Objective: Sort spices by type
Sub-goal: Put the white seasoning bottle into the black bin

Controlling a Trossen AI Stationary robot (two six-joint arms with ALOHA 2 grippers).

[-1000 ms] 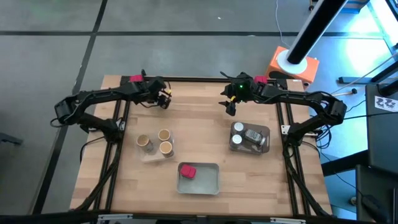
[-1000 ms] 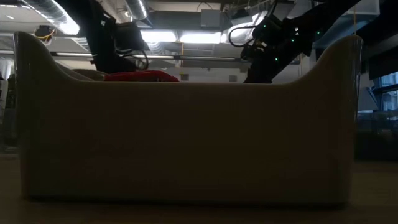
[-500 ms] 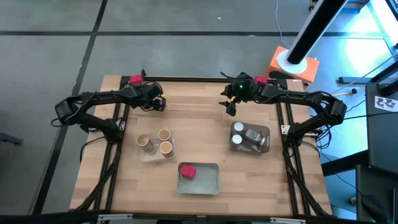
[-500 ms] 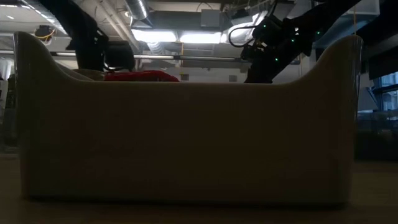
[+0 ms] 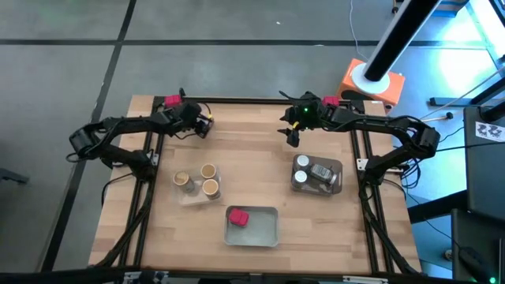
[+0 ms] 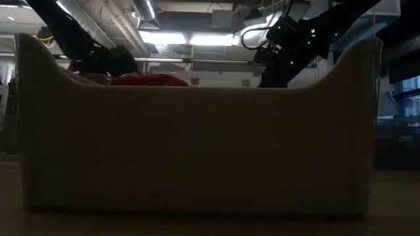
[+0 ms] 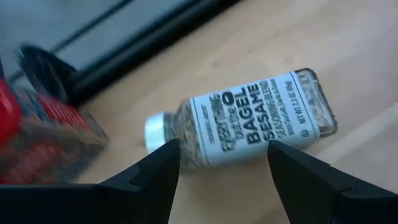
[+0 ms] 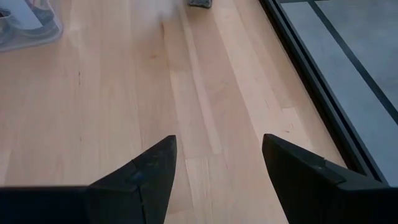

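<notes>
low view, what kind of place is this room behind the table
Probably a lab or industrial workshop, not a home kitchen: bare ceiling ducts and strip lights run overhead in the low view, and from above the wooden table stands on a grey concrete floor.

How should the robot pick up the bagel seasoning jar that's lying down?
Probably by the labelled middle of the jar, coming down from above. It lies on its side on the table, so its long sides are free, and the left gripper is open with its fingers spaced along the jar, not across it.
</notes>
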